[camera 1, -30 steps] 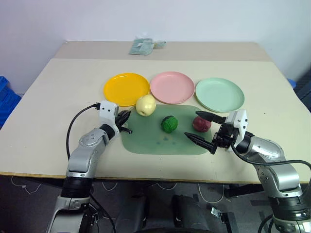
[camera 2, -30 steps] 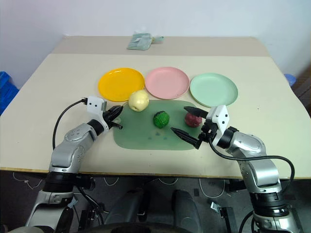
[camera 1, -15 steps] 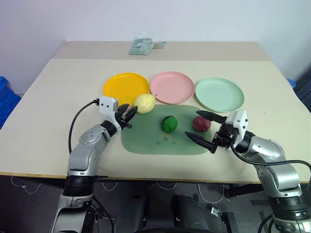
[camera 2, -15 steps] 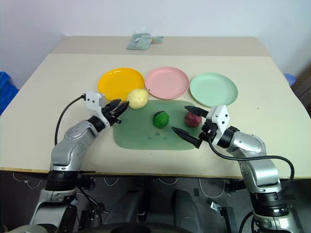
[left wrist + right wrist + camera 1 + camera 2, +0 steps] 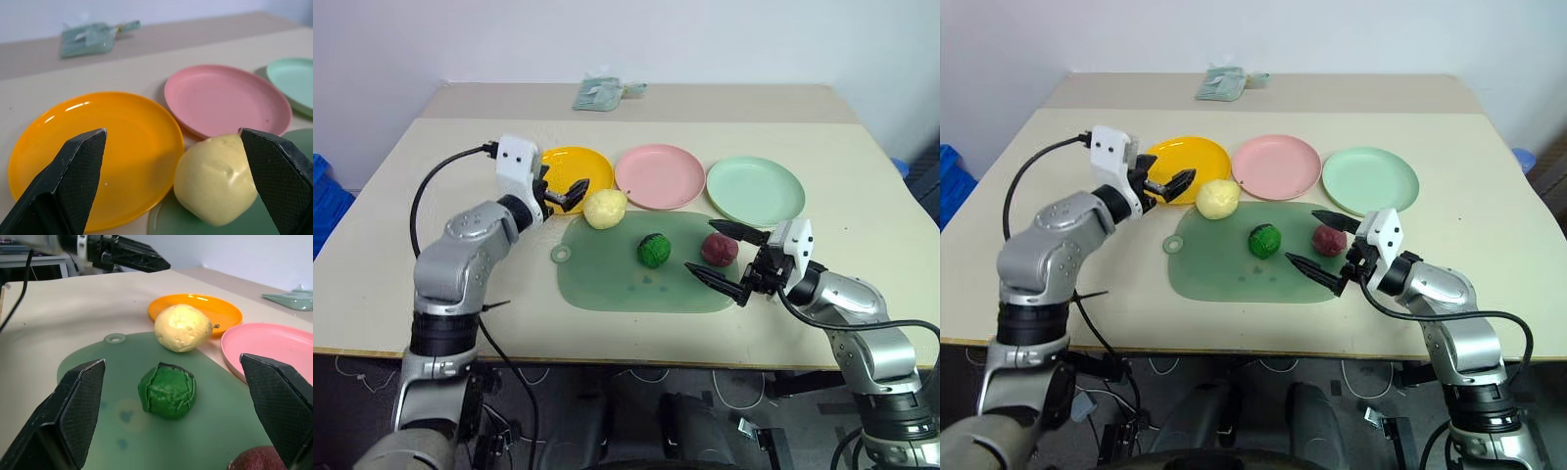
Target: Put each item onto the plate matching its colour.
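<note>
**Tabletop stock: three lumps, three plates, two grippers**

1. Orange-yellow plate [image 5: 568, 178], upper centre-left of the head view. Bare.
2. Pink plate [image 5: 660, 175], just right of it, at centre. Bare.
3. Mint green plate [image 5: 756, 190], rightmost of the row. Bare.
4. Sage green mat [image 5: 607, 279], rounded rectangle with a small hanging tab at its left edge, lying in front of the plates at mid-frame.
5. Pale yellow bumpy lump [image 5: 605, 209] (pear-like, a short stalk shows in the right wrist view), on the mat's upper left corner, close against the near rim of the orange-yellow plate.
6. Dark green knobbly lump [image 5: 653, 250], on the mat near its centre.
7. Maroon-pink lump [image 5: 719, 249], on the mat's right part.
8. Left gripper [image 5: 564, 195], raised over the near left edge of the orange-yellow plate, just left of the yellow lump; fingers spread wide, nothing between them.
9. Right gripper [image 5: 725, 259], at right of centre, level with the mat's right edge; fingers spread wide either side of the maroon-pink lump, not closed on it.
10. Pale green packet [image 5: 600, 94], top centre, far edge of the beige table [image 5: 431, 245]. No legible writing or labels on any item.
</note>
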Controlling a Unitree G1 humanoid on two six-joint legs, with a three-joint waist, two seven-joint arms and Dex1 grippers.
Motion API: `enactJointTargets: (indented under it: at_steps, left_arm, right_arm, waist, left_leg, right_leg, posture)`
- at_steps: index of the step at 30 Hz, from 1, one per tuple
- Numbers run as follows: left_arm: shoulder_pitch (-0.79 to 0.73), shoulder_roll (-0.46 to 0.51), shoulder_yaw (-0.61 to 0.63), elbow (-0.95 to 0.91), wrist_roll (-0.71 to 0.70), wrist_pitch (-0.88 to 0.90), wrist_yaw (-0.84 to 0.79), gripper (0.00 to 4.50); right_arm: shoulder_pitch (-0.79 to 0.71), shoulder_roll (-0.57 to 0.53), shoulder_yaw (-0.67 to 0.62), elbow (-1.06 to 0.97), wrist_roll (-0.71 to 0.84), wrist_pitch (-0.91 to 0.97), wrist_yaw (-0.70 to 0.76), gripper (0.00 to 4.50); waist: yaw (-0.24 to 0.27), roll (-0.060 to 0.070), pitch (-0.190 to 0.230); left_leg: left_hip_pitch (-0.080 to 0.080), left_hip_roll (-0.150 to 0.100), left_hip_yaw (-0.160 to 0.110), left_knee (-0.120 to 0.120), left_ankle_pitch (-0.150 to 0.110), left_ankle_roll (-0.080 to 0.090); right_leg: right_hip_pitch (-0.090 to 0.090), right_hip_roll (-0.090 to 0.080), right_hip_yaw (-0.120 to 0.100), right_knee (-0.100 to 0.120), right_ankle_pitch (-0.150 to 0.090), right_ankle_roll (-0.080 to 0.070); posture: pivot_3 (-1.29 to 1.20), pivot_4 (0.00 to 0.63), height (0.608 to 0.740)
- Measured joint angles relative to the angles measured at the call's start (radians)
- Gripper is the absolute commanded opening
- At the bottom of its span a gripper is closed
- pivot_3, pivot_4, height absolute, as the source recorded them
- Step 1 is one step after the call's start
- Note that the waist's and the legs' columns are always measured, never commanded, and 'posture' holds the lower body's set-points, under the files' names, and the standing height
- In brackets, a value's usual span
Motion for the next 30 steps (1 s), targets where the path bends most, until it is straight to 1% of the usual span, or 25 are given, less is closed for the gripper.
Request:
enactJointTargets:
  at_steps: [4, 7, 17, 20, 23, 24, 30]
  left_arm:
    - [-0.071, -0.028, -0.041, 0.119, 0.001, 0.045, -0.024, 4.47]
    - [-0.11, -0.041, -0.065, 0.176, 0.003, 0.062, -0.04, 4.47]
    - [-0.155, -0.039, -0.125, 0.282, 0.065, 0.061, -0.098, 4.47]
    - [-0.165, -0.042, -0.135, 0.291, 0.079, 0.056, -0.109, 3.67]
    - [-0.181, -0.052, -0.147, 0.301, 0.089, 0.042, -0.119, 2.13]
    - [-0.187, -0.051, -0.146, 0.301, 0.092, 0.037, -0.121, 1.73]
    - [-0.177, -0.051, -0.139, 0.283, 0.094, 0.039, -0.124, 1.73]
  right_arm:
    - [-0.009, 0.008, 0.001, 0.015, -0.006, -0.007, 0.0, 4.5]
    - [-0.014, 0.011, 0.002, 0.015, -0.008, -0.009, -0.002, 4.5]
    - [-0.012, 0.011, 0.001, 0.0, -0.009, -0.004, -0.033, 4.5]
    - [-0.013, 0.011, 0.001, -0.002, -0.01, -0.004, -0.039, 4.5]
    - [-0.025, 0.013, 0.001, -0.002, -0.014, -0.004, -0.048, 4.5]
    - [-0.027, 0.013, 0.001, -0.002, -0.014, -0.004, -0.05, 4.5]
    - [-0.031, 0.027, 0.006, -0.002, -0.018, -0.005, -0.062, 4.5]
  waist:
    - [0.0, 0.0, 0.0]
    - [-0.001, 0.0, 0.0]
    - [-0.001, 0.0, 0.0]
    - [-0.001, 0.0, 0.0]
    - [-0.001, 0.0, 0.0]
    - [-0.001, 0.0, 0.0]
    - [-0.002, 0.0, 0.0]
  left_leg:
    - [0.0, 0.0, 0.0, 0.0, 0.0, -0.001]
    - [0.0, 0.0, 0.0, 0.0, 0.001, -0.001]
    - [0.0, 0.0, 0.0, 0.0, 0.001, -0.002]
    - [0.0, 0.0, 0.0, 0.0, 0.001, -0.002]
    - [0.0, 0.0, 0.0, 0.0, 0.001, -0.002]
    - [0.0, 0.0, 0.0, 0.0, 0.001, -0.002]
    - [0.0, 0.0, 0.0, -0.001, 0.001, -0.002]
  right_leg:
    - [-0.001, 0.0, 0.0, 0.001, 0.0, 0.0]
    - [-0.001, 0.0, 0.0, 0.001, 0.0, 0.0]
    - [-0.002, -0.001, 0.0, 0.003, 0.0, 0.0]
    - [-0.002, -0.001, 0.0, 0.004, 0.0, 0.0]
    - [-0.002, -0.001, 0.0, 0.004, 0.0, 0.0]
    - [-0.002, -0.001, 0.0, 0.004, 0.0, 0.0]
    - [-0.002, -0.001, 0.001, 0.004, 0.0, 0.0]
  posture:
    - [0.0, 0.15, 0.74]
    - [0.0, 0.15, 0.74]
    - [0.0, 0.15, 0.74]
    - [0.0, 0.15, 0.74]
    - [0.0, 0.15, 0.74]
    - [0.0, 0.15, 0.74]
    - [0.0, 0.15, 0.74]
